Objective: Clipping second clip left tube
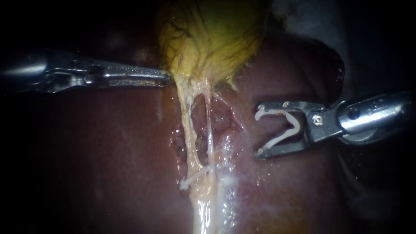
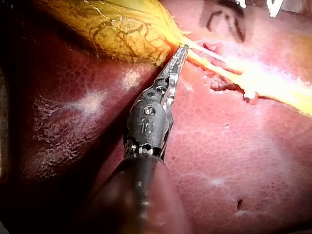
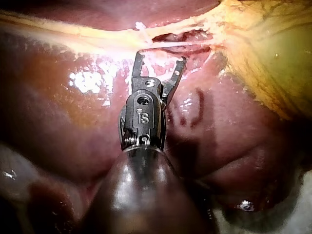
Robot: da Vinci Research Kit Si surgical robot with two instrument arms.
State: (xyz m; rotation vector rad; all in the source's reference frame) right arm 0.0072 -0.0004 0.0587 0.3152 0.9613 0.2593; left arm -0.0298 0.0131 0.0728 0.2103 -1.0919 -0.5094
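Jaws: right instrument [image 1: 260,129] holds clip [image 1: 296,126] beside tubes [image 1: 189,125]; left instrument [image 1: 167,78] seemingly grips gallbladder [image 1: 212,34].

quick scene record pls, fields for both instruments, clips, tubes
left instrument: jaws shut on gallbladder neck
right instrument: jaws wide, holding new clip, not yet at the tubes
set clip: across left tube, far from gallbladder
right tube: beside left tube
liver: under everything
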